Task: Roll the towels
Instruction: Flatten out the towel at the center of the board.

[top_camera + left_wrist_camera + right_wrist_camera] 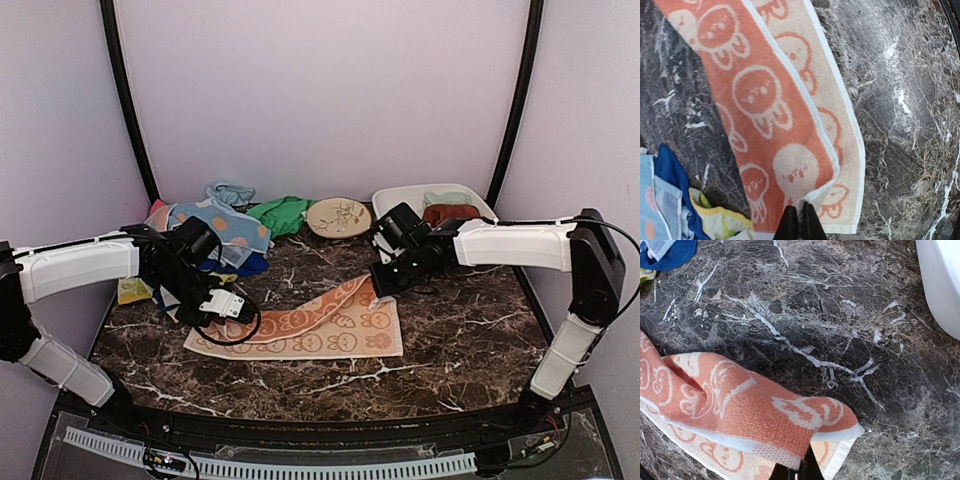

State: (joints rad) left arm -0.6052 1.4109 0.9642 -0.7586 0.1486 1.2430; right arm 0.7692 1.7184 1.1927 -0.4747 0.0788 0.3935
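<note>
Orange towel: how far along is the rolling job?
Early. Nothing on the table is rolled; two cloths sit in the white tub, form unclear. In hand: the left gripper and right gripper pinch the orange towel, one long edge folded over. Left: rolling it, then the pile of towels.

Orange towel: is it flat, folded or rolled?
Partly folded, not rolled. One long edge of the orange towel lies turned over onto its paler face, held at either end by the left gripper and right gripper.
</note>
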